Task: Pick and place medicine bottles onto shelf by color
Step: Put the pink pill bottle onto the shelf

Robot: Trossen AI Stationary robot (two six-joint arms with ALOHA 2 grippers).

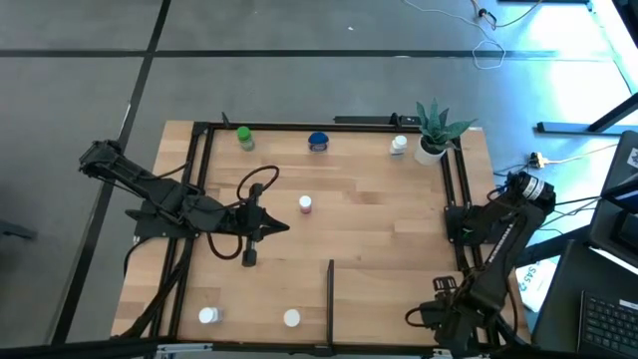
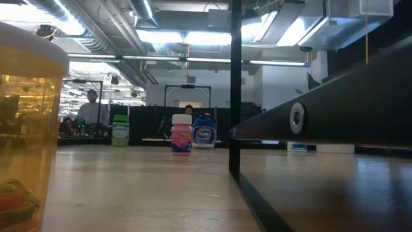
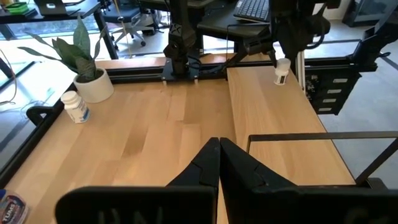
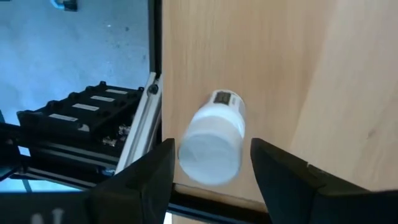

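Note:
A white bottle (image 4: 217, 121) stands upright on the light wood shelf (image 4: 280, 56), close to the black frame rail (image 4: 155, 37). My right gripper (image 4: 211, 155) is open above it, pointing steeply down, one finger on either side of the cap with a gap on both sides. The left wrist view shows this bottle (image 3: 282, 71) under the right arm, near the table's near right corner. My left gripper (image 3: 217, 149) is shut and holds nothing. It hovers over the middle left of the table (image 1: 261, 227), near a pink bottle (image 1: 305, 203).
Green (image 1: 244, 138), blue (image 1: 318, 142) and white (image 1: 399, 146) bottles stand along the far rail, beside a potted plant (image 1: 434, 130). Two white-capped bottles (image 1: 207, 316) (image 1: 291, 318) stand near the front edge, left of the black divider bar (image 1: 330, 289). An orange bottle (image 2: 26, 129) fills the low view's left.

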